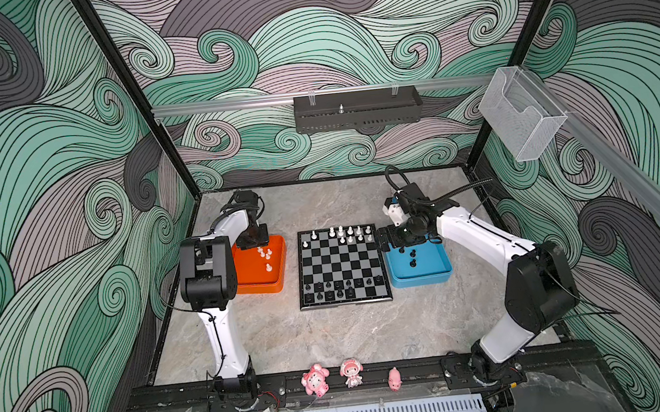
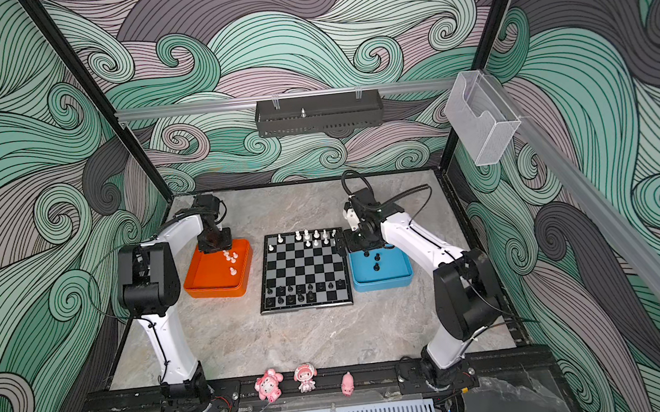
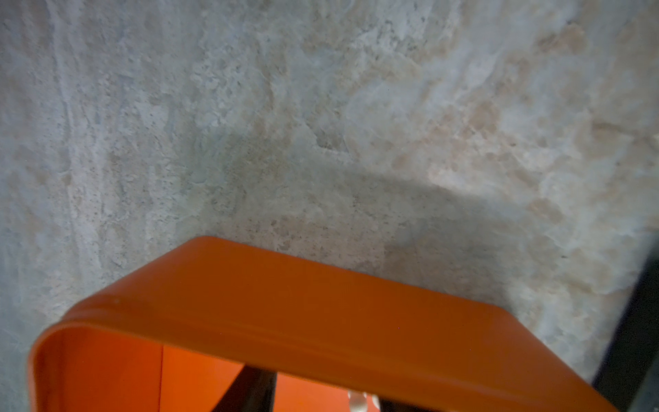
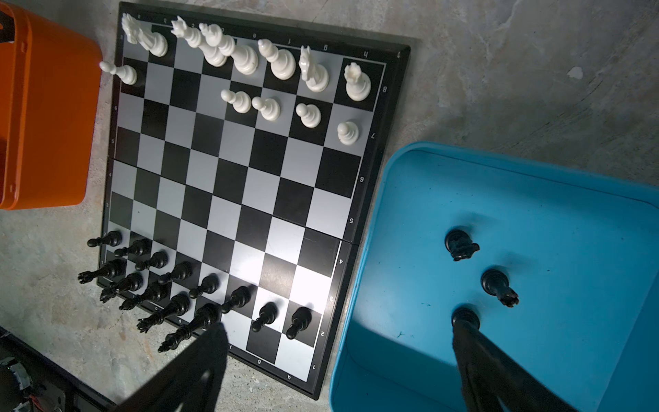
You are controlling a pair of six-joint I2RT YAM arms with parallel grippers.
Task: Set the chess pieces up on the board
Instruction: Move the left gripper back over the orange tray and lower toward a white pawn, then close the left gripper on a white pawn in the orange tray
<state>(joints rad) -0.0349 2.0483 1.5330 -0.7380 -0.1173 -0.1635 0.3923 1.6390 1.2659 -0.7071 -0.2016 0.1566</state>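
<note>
- The board (image 1: 341, 265) lies flat in the middle of the counter (image 1: 333, 332), between the orange tray (image 1: 253, 283) and the blue tray (image 1: 431, 270).
- White chess pieces (image 1: 341, 233) stand on the two far rows of the board. Some squares there are bare.
- Black chess pieces (image 1: 339, 290) stand on the two near rows. A few squares at the blue tray's end are bare.
- A few more white pieces (image 1: 267, 256) sit in the orange tray, near its far corner.
- Three more black pieces (image 4: 496, 285) sit in the blue tray, close together.
- The left tool (image 1: 256, 243) is down in the far corner of the orange tray, just beside the white pieces there.
- In the left wrist view, one small white piece (image 3: 356, 400) shows between the tool's dark fingers (image 3: 249, 388). I cannot tell if the tool has hold of it.
- The right tool (image 4: 343, 321) is spread wide and holds nothing. One finger (image 4: 199, 367) hangs over the board's edge beside the blue tray. The other is over the blue tray, with its tip well above the black pieces (image 4: 465, 315).
- Three pink toys (image 1: 352, 372) stand on the front rail, well apart from the board.
</note>
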